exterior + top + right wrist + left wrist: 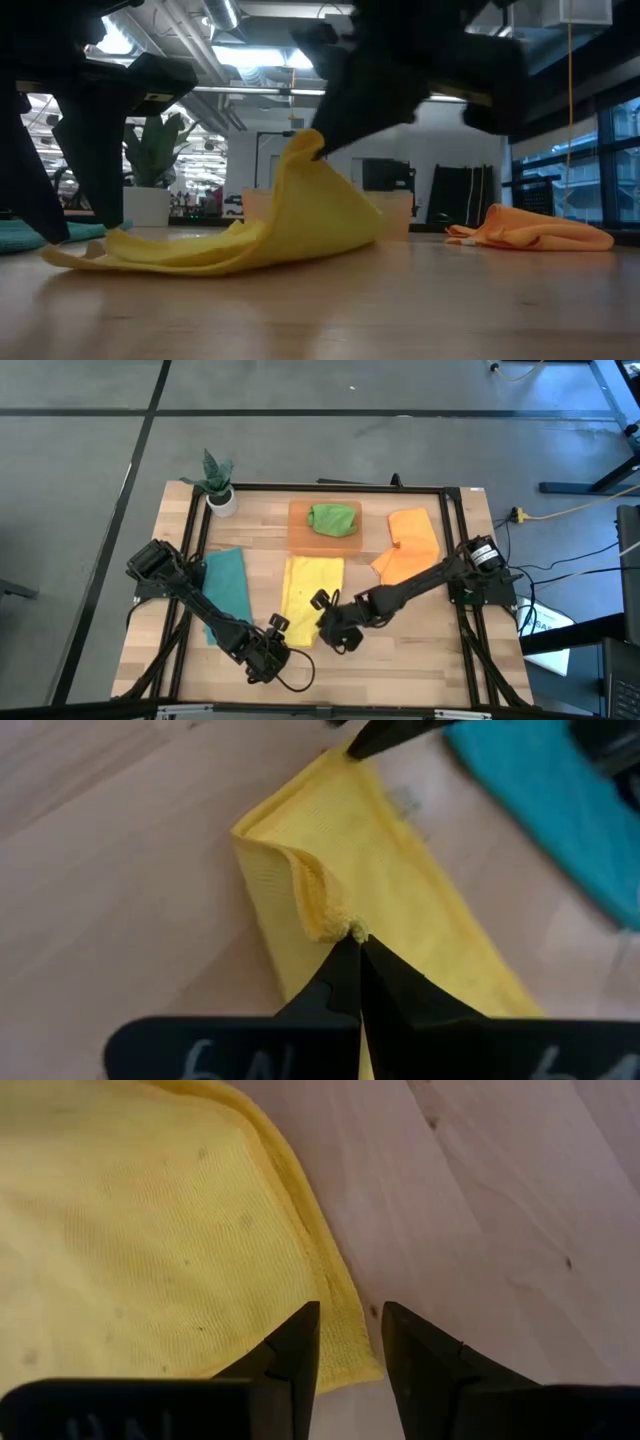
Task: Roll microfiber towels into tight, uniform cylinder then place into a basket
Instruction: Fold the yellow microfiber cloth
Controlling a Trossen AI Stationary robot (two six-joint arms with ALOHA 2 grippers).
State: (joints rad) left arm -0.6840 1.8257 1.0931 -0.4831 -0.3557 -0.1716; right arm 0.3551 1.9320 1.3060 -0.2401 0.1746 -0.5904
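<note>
A yellow microfiber towel (150, 1230) is spread across the left of the frame on a pale wooden surface (500, 1210). At the bottom, the left gripper (350, 1350) is seen with its jaws slightly parted, straddling the towel's hemmed corner near its edge.

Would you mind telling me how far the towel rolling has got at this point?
One green towel already sits rolled in the basket. In hand is the yellow towel: the right gripper is shut on its near corner, lifting it, while the left gripper is open at the other near corner. It is not yet rolled. The teal towel and the orange towels lie untouched on the table.
</note>
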